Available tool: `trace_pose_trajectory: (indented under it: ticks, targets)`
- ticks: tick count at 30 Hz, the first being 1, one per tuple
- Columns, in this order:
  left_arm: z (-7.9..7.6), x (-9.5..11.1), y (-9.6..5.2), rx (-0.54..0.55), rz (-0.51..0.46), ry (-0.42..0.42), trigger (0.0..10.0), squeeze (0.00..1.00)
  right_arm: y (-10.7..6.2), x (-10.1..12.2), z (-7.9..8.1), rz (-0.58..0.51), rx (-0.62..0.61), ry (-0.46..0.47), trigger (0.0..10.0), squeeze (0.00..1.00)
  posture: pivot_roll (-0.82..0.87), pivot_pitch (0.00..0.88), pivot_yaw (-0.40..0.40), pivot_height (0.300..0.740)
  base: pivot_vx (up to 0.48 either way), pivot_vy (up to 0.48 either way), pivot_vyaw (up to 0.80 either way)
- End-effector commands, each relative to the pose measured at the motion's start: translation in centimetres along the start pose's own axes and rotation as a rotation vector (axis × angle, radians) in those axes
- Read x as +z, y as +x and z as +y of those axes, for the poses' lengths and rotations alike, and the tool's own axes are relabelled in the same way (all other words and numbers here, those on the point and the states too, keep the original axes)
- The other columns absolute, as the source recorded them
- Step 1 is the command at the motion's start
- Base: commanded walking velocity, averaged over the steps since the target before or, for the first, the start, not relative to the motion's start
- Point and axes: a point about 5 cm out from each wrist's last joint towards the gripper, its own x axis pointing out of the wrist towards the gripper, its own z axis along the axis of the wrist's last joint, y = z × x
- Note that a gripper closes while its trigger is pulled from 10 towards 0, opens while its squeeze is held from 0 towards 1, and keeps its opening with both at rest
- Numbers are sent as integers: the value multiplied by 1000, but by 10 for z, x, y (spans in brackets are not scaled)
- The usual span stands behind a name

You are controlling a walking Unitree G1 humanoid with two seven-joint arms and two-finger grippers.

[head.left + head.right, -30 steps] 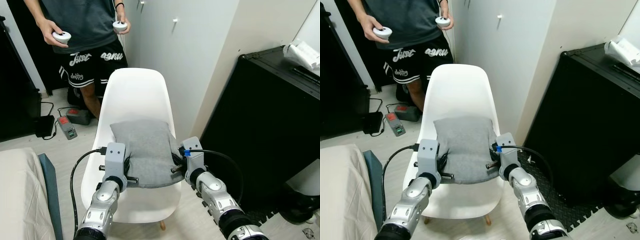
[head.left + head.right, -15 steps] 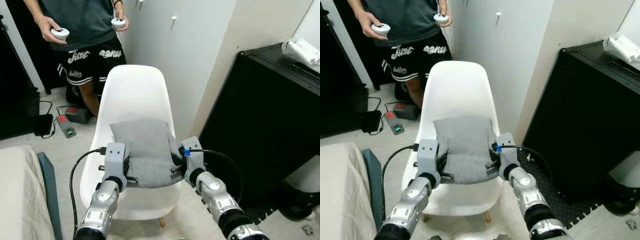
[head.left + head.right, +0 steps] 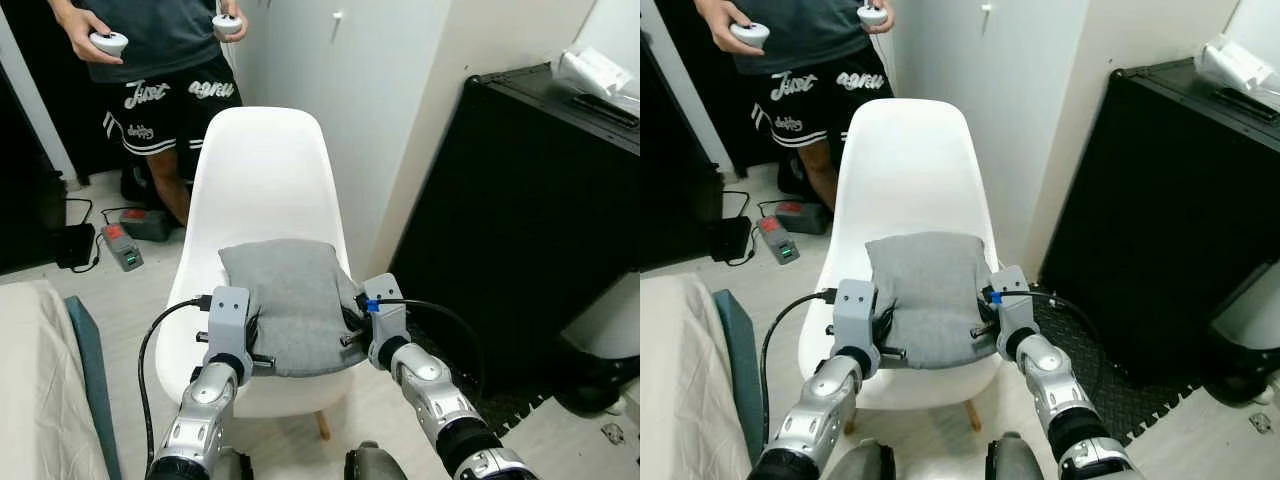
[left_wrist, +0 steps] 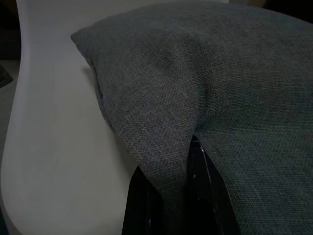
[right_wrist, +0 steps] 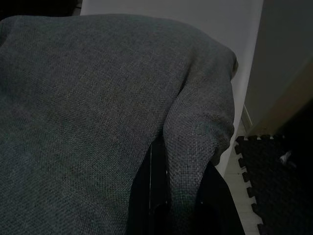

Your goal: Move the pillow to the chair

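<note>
A grey pillow lies over the seat of a white shell chair, its front edge near the seat's front rim. My left gripper is shut on the pillow's left edge, my right gripper on its right edge. In the left wrist view the black fingers pinch a fold of the grey pillow beside the white chair. In the right wrist view the fingers pinch another fold of the pillow. Whether the pillow's full weight rests on the seat is unclear.
A person stands behind the chair with a white controller in each hand. A black cabinet stands close on the right, a bed on the left. A charger and cables lie on the floor. My knees show below.
The whole picture has shifted, so the camera moved; my knees have come into view. Both grippers still hold the pillow, which now sits lower against the chair's backrest.
</note>
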Motion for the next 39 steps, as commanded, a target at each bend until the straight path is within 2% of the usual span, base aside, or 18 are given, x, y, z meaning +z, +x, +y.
trace_pose_trajectory:
  ticks: [1, 6, 12, 39]
  targets:
    - [18, 7, 0, 86, -39, 9, 10000, 0, -3, -1, -8, 2, -21, -23, 10000, 0, -7, 92, -48, 640, 0, 0, 0]
    - [19, 6, -1, 87, -37, 9, 10000, 0, -3, -1, -8, 5, -18, -20, 10000, 0, -6, 95, -49, 640, 0, 0, 0]
    - [19, 7, -2, 90, -40, 8, 10000, 0, -3, 0, -7, -3, -12, -16, 10000, 0, -3, 100, -49, 615, 0, 0, 0]
    - [18, 3, -1, 72, -21, 25, 10000, 0, 0, 2, -10, 4, -5, -24, 10000, 0, -1, 113, -44, 606, 0, 0, 0]
